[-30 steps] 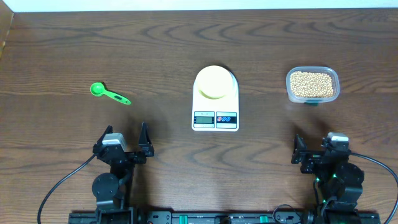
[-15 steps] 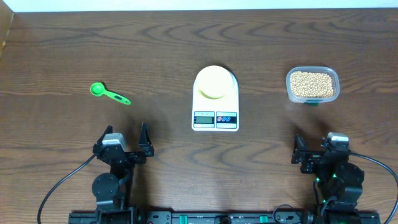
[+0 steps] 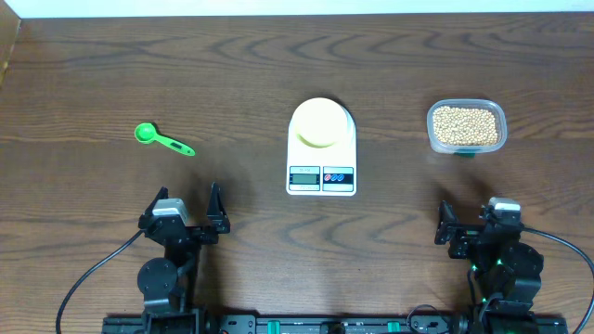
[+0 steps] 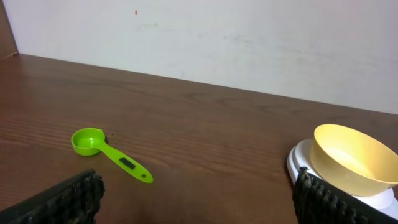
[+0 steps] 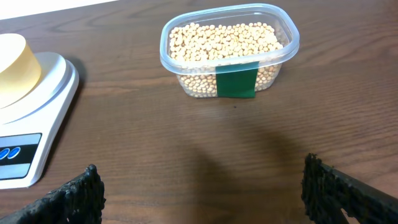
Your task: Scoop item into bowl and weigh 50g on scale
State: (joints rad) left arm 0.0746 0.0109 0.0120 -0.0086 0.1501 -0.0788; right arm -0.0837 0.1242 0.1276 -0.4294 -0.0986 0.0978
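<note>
Change: nothing has shifted since a second ago; both arms and every object sit where they were.
Scale: the white digital kitchen scale [image 3: 322, 172] rests mid-desk on the dark wooden desk [image 3: 278, 65], with its display and its red and blue buttons along its near edge.
Bowl: the pale yellow bowl [image 3: 320, 123] stands on the far end of the scale's platform; the left wrist view shows its inside bare.
Soybeans: the soybeans [image 3: 465, 125] all lie in a clear plastic tub [image 5: 186, 87] with a green label, to the right of the scale and well apart from it.
Measuring spoon: the green measuring spoon [image 3: 162, 139] lies flat to the left of the scale, well apart, its handle angled toward the scale.
Left tool: the left tool [image 4: 196, 202] sits nearer than the scale and to its left, fingers spread wide, holding nothing.
Right tool: the right tool [image 5: 202, 193] sits nearer than the scale and to its right, fingers spread wide, nothing between them.
</note>
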